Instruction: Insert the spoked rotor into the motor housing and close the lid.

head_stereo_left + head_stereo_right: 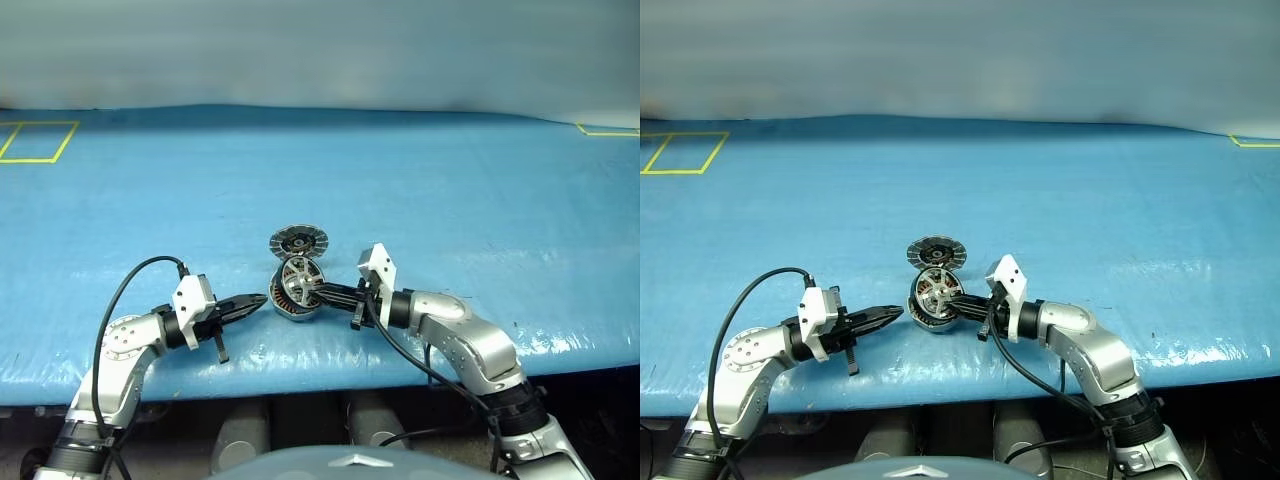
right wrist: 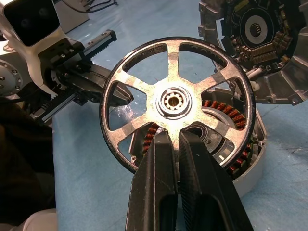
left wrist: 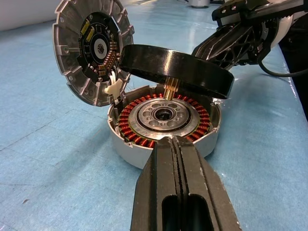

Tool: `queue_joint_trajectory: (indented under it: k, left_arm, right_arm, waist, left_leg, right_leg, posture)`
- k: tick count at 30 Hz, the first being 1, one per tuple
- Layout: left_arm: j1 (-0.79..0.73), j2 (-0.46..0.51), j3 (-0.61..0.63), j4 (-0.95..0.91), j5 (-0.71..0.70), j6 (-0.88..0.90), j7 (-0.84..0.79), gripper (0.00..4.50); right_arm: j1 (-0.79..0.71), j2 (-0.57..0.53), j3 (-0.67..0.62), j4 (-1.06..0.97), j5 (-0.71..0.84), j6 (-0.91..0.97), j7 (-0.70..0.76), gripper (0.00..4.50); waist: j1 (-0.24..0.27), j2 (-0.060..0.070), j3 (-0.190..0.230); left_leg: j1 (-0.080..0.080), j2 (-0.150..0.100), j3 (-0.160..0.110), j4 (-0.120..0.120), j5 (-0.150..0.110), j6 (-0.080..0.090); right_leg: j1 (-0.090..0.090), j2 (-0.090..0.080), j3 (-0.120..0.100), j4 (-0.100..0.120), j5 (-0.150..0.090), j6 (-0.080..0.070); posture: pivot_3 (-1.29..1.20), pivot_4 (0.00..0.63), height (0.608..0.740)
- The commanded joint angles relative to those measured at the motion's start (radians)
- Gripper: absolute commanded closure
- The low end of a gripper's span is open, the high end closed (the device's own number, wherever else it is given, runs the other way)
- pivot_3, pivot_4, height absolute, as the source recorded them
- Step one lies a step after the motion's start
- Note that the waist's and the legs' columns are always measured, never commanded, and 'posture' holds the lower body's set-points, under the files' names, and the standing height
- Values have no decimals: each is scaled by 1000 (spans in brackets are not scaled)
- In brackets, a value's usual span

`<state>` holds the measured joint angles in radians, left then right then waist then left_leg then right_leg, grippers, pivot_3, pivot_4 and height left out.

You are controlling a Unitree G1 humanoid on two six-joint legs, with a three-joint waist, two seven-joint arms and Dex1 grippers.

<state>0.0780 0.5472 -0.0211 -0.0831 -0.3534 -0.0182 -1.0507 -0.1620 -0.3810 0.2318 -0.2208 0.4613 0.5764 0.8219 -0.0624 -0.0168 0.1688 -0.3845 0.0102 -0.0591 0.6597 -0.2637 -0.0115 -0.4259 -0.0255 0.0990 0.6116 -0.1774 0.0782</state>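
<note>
Left wrist view shows the rotor (image 3: pixel 176 69), pinched by the right pincer (image 2: pixel 178 139), tilted just over the open housing (image 3: pixel 163 130), not yet seated; left pincer (image 3: pixel 179 144) clenched empty against the housing, lid (image 3: pixel 94 48) propped behind it.

We look down on a wide blue table covering (image 1: pixel 420 180), slightly wrinkled and glossy, catching pale reflections along its near edge at 6 o'clock. Yellow tape lines (image 1: pixel 40 140) mark a rectangle at 10 o'clock; another yellow corner (image 1: pixel 605 130) sits at 2 o'clock. Beyond the far edge at 12 o'clock, a plain pale grey-white wall (image 1: pixel 320 50). Light is even and diffuse.
</note>
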Motion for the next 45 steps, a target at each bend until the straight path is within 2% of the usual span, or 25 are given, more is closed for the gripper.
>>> queue_joint_trajectory:
  k: [1, 8, 16, 27, 45]
  left_arm:
    - [1, 2, -2, -21, 5, -23, 2, 4500]
    - [3, 5, -4, -19, 9, -26, 6, 4500]
    - [2, 4, -2, -17, 16, -28, 6, 4500]
    - [-1, 0, -6, -11, 23, -29, 4, 4500]
    - [9, 2, -9, -22, 34, -31, 26, 4500]
  right_arm:
    - [-19, 2, 0, -4, -10, -12, -1, 4491]
    - [-24, -6, 7, 0, -30, -14, 3, 4491]
    - [-23, -8, 18, -6, -61, -43, -7, 2027]
    - [-40, 37, -17, -41, -6, -50, -15, 2027]
    - [-98, 59, 34, 69, -98, -84, -13, 2027]
  waist:
    - [0, 0, 0]
    - [0, 0, 0]
    - [0, 0, 0]
    - [0, 0, 0]
    - [0, 0, 0]
  left_leg:
    - [0, 0, 0, 0, 0, 0]
    - [0, 0, 0, 0, 0, 0]
    - [1, 0, 0, 1, 0, 0]
    - [1, 0, 0, 1, 0, 0]
    - [1, 0, 0, 2, 0, 0]
  right_leg:
    - [0, 0, 0, 0, 0, 0]
    - [0, 0, 0, 0, 0, 0]
    - [1, 0, 0, 1, 0, 0]
    - [1, 0, 0, 1, 0, 0]
    - [1, 0, 0, 2, 1, 0]
  posture:
    - [0, 150, 740]
    - [0, 150, 740]
    - [0, 150, 740]
    - [0, 150, 740]
    - [0, 150, 740]
